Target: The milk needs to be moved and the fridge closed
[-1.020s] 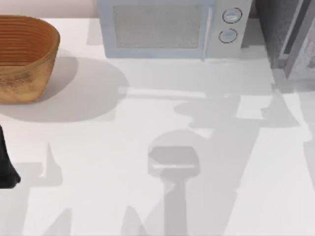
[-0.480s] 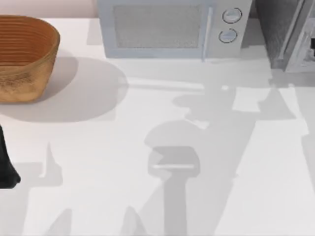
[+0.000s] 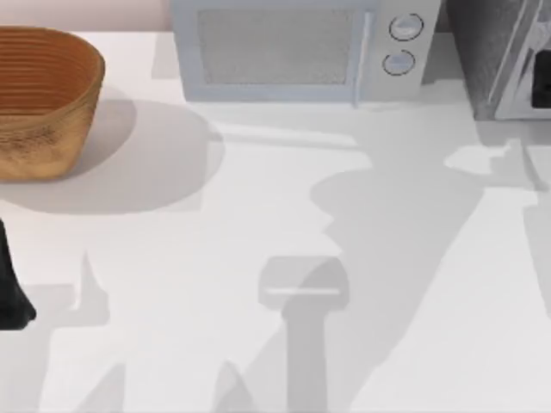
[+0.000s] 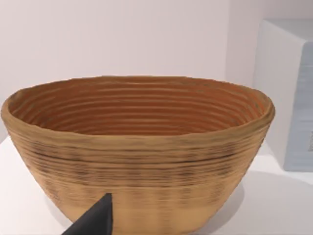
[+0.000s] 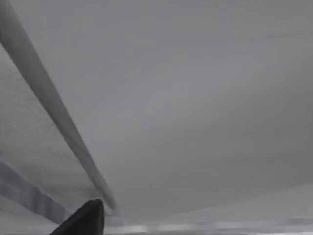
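Look to the upper right of the top view and you find the fridge (image 3: 486,52), a grey speckled cabinet with its pale-framed door panel (image 3: 525,73) standing near the cabinet at the frame's right edge. Your right hand (image 3: 542,82) shows as a dark patch just beside that panel at the right edge; in the right wrist view one dark fingertip (image 5: 85,218) sits close against the grey glassy door surface (image 5: 186,107), and you cannot tell how far that hand is open or whether it holds anything. Your left hand (image 3: 10,288) is parked at the left edge of the desk (image 3: 258,224), with the woven basket (image 3: 43,99) in the upper left and the microwave (image 3: 293,52) at top centre; its opening cannot be told either.
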Robot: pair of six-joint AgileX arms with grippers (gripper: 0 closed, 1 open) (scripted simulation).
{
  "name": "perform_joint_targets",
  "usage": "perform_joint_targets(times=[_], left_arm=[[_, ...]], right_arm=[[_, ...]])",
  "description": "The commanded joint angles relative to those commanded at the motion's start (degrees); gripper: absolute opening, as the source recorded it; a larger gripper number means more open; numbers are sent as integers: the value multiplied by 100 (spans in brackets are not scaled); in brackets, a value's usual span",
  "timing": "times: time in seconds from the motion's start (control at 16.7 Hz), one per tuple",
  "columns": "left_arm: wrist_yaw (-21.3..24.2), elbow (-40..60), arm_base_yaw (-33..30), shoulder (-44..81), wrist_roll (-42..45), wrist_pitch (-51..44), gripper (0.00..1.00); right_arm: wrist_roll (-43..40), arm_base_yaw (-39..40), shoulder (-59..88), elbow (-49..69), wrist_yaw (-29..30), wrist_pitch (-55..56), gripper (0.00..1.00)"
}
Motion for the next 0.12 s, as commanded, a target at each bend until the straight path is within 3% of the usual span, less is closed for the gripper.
perform_joint_targets(times=[0.12], left_arm=[[0, 0, 0, 0, 0, 0, 100]], right_arm=[[3, 1, 60, 62, 3, -33, 100]])
